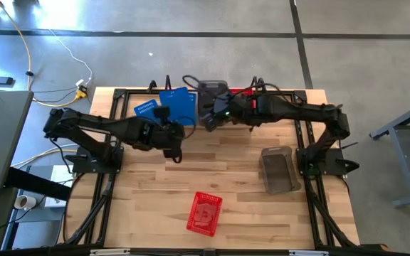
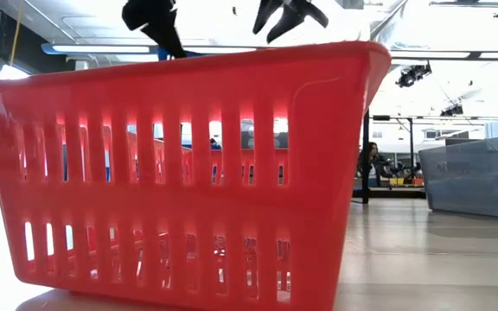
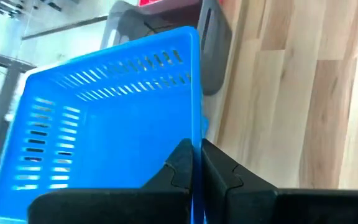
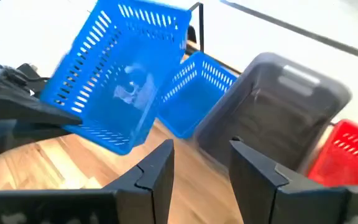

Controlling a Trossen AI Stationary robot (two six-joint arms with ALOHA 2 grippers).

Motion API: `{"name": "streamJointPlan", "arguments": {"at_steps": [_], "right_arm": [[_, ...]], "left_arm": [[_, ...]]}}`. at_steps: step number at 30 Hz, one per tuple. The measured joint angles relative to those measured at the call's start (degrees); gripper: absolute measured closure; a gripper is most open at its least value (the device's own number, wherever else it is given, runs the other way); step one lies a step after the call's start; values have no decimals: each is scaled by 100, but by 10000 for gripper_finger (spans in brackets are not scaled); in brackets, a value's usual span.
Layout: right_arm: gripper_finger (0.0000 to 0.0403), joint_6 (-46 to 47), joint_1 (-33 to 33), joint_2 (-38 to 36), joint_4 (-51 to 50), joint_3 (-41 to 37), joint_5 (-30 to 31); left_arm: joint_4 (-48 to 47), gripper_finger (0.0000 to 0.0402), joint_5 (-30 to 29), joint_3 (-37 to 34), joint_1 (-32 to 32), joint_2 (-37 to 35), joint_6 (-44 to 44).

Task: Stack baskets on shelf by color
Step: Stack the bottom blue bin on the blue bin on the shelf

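Note:
My left gripper (image 1: 174, 136) is shut on a blue basket (image 1: 178, 105), which hangs tilted in front of the shelf (image 1: 297, 92) at the table's far edge. On the shelf, from left to right, are a second blue basket (image 4: 194, 99), a smoky grey basket (image 4: 272, 106) and a red basket (image 4: 347, 155). My right gripper (image 4: 201, 168) hovers open before the grey basket, holding nothing. A red basket (image 1: 204, 212) rests on its base on the table near the front edge. Another grey basket (image 1: 277, 169) stands on the table at the right. My left gripper pinches the blue basket's side wall at its rim (image 3: 196, 163), one finger inside the basket and one outside. The fingers come from the table's left side, slanting down. The basket is lifted clear of the table and tilted.
Black rod uprights (image 4: 199, 18) frame the shelf. Bare wooden tabletop (image 1: 155, 192) lies between the arms and the front edge. In the low view the red basket (image 2: 188, 173) fills the foreground, and people show in the room far behind.

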Motion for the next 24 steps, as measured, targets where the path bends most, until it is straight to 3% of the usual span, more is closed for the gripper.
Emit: {"name": "streamJointPlan", "arguments": {"at_steps": [5,14,24], "right_arm": [[269,-419,-95,-311,-122,2,-8],[269,-853,-266,-790,-194,2,11],[269,-1123,-458,-921,-460,2,17]], "left_arm": [[376,401,389,-414,301,-467,282],[1760,401,1827,-1285,1107,-1115,1654],[2031,401,2758,-1339,2087,-1069,2678]]}}
